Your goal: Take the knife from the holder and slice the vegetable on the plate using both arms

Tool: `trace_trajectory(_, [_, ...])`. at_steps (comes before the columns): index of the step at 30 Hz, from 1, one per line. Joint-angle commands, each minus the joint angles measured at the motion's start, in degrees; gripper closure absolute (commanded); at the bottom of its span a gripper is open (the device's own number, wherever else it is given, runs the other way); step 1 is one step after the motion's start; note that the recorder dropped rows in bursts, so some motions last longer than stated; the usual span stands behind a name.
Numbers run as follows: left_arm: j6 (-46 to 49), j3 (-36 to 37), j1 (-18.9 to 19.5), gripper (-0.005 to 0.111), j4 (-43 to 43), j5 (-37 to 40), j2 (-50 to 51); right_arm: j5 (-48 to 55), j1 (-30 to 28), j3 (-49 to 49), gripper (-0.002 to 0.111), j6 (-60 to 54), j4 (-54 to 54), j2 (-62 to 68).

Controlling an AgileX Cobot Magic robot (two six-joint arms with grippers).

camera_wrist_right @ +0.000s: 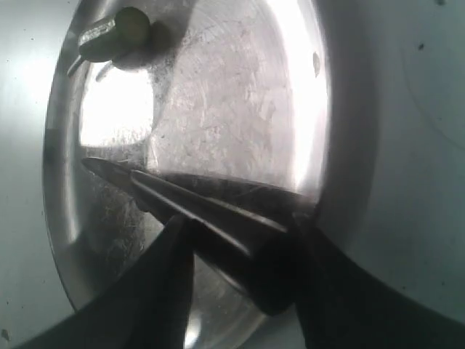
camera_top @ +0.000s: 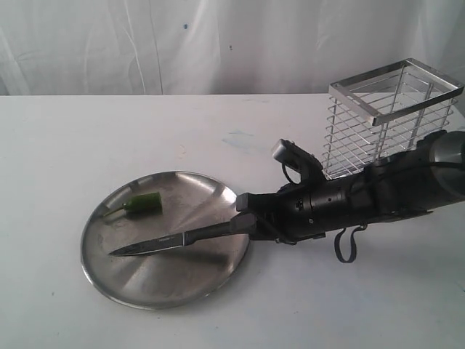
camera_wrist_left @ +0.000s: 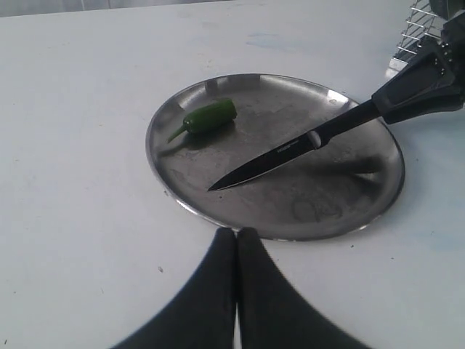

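Slim dark knife [camera_top: 167, 241] over round steel plate [camera_top: 167, 282], between right gripper [camera_top: 245, 218] jaws, hold unclear. Left gripper [camera_wrist_left: 236, 234] closed; we think it should pin small green pepper [camera_top: 143, 203].

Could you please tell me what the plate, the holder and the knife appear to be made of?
Plate: probably stainless steel, scuffed, mirror-like glare. Holder: shiny chrome-looking metal wire, flat rim. Knife: matte black blade, perhaps coated steel; dark handle, material unclear.

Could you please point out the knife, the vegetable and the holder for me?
knife [camera_wrist_left: 290, 149], left wrist view, blade near handle.
vegetable [camera_wrist_left: 209, 116], left wrist view, green body.
holder [camera_top: 418, 105], exterior view, front rim bar.
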Motion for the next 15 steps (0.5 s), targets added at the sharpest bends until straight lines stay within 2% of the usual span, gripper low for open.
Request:
trace_trajectory(1, [0.04,0.14,-0.37,0.107,-0.77,0.15,-0.27,-6.09,-0.11,0.52,0.093,-0.85,-4.4,0.75])
trace_trajectory(10, [0.04,0.14,-0.37,0.107,-0.77,0.15,-0.27,-5.83,-0.11,0.52,0.064,-0.85,-6.57,0.75])
trace_trajectory(15, [0.04,0.14,-0.37,0.107,-0.77,0.15,-0.27,-5.83,-0.11,0.52,0.061,-0.85,-9.72,0.75])
